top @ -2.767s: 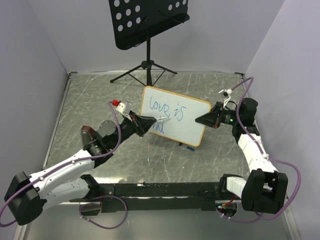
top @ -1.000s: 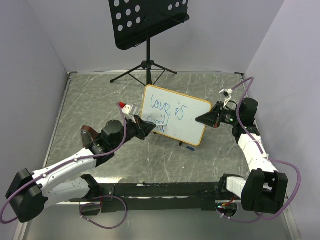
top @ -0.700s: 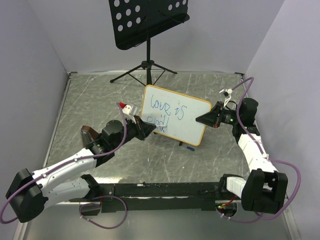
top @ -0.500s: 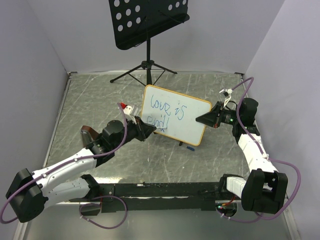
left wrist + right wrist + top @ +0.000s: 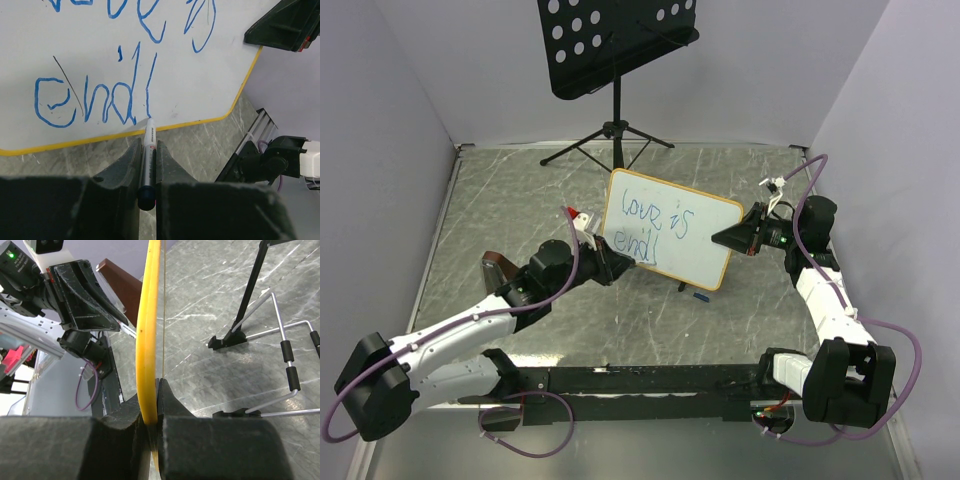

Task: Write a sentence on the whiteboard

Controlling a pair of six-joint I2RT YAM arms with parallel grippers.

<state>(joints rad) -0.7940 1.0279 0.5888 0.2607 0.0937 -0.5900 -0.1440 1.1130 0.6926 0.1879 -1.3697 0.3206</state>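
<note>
Left wrist view: the left end effector [image 5: 148, 145] clamps the marker [image 5: 148, 134], with its tip low on the whiteboard [image 5: 200, 75], at the 6 o'clock edge under "endl". The right end effector [image 5: 151, 390] pinches the board's 3 o'clock edge, mid-surface [image 5: 520, 200]. Best to lift, shift toward 3 o'clock and press lightly for the next letter of the sentence [image 5: 90, 100].

**Glossy board, matt black plastic**

The whiteboard [image 5: 672, 235] has a smooth, glossy white face. Its yellowish rim looks lacquered in the right wrist view. The sentence [image 5: 95, 97] is thin blue marker ink, slightly streaky. The marker [image 5: 148, 161] has a silvery satin barrel and a black end. The left gripper [image 5: 148, 145] and right gripper [image 5: 152, 389] are dark, matt, finely grained plastic. The table [image 5: 500, 190] looks like grey veined stone with a dull sheen. The music stand [image 5: 610, 40] is matt black perforated sheet, seemingly metal. The cables [image 5: 919, 362] wear smooth purple sheathing.
</note>
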